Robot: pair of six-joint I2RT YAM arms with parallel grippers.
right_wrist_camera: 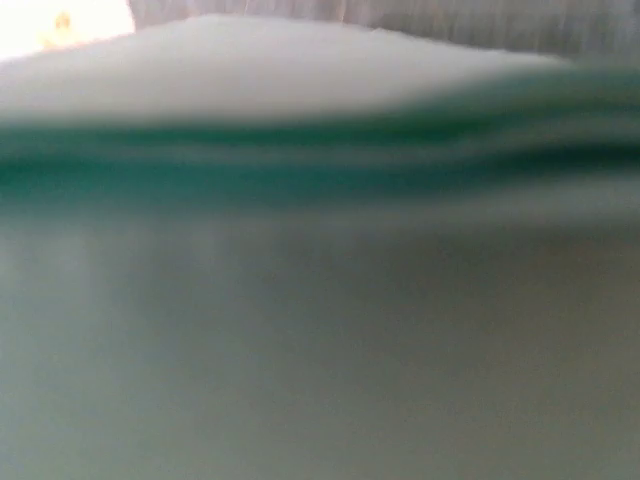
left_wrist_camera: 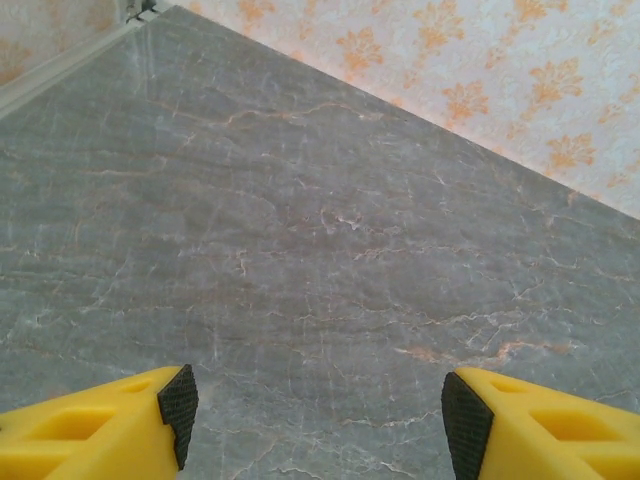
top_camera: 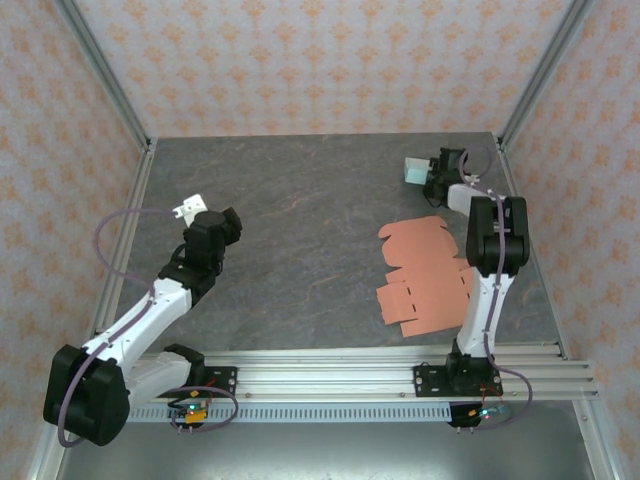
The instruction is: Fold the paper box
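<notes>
The paper box lies unfolded as flat orange die-cut sheets (top_camera: 420, 280) on the right half of the grey table, partly under my right arm. My right gripper (top_camera: 427, 176) is stretched to the back right corner, right against a small teal and white object (top_camera: 413, 169). In the right wrist view a blurred teal and white surface (right_wrist_camera: 320, 170) sits very close to the lens and hides the fingers, so I cannot tell how the jaws stand. My left gripper (top_camera: 188, 210) (left_wrist_camera: 315, 415) hovers open over bare table at the left, far from the sheets, with nothing between its yellow fingers (left_wrist_camera: 120, 420).
An aluminium rail (top_camera: 350, 365) runs along the near edge with both arm bases on it. Patterned walls and frame posts (top_camera: 105, 70) close in the table at the back and sides. Bare grey tabletop (top_camera: 300, 230) stretches between the two arms.
</notes>
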